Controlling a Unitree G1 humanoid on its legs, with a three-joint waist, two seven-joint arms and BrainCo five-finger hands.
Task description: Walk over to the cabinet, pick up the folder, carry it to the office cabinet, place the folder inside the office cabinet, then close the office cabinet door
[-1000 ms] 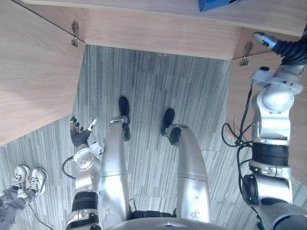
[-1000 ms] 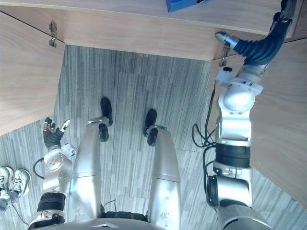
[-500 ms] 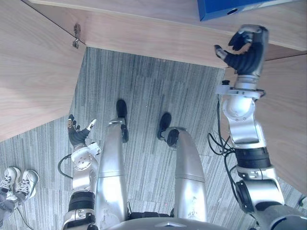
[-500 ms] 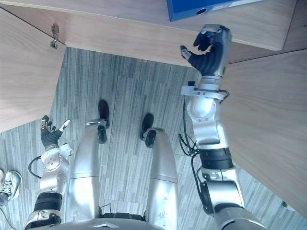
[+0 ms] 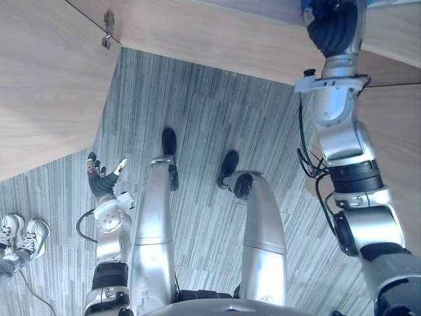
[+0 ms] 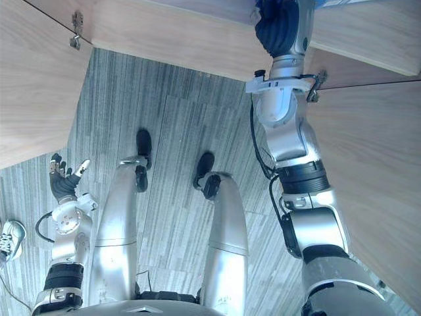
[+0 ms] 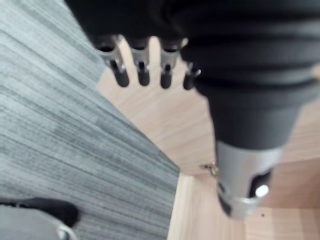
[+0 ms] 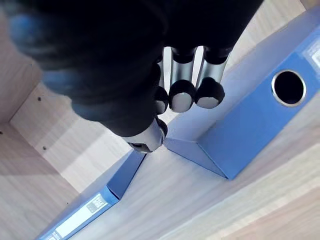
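A blue folder (image 8: 250, 115) with a round spine hole lies flat on the wooden shelf (image 8: 210, 200) inside the cabinet. A second blue folder (image 8: 85, 215) lies further along the same shelf. My right hand (image 5: 332, 26) is raised to the shelf front, just above the first folder. Its fingers (image 8: 182, 95) are curled into the palm, with their dark tips close over the folder and nothing between them. My left hand (image 5: 102, 181) hangs low at my left side, and its fingers (image 7: 142, 70) are straight.
The cabinet's left door (image 5: 46, 85) stands swung open beside me, with a hinge (image 5: 107, 29) at its top. The right door (image 6: 375, 164) stands open by my right arm. A person's white shoes (image 5: 20, 234) rest on the grey carpet at lower left.
My right hand has swung in from the right door's edge to the shelf front and come down a little, and its fingers have curled shut. The left hand stays where it was.
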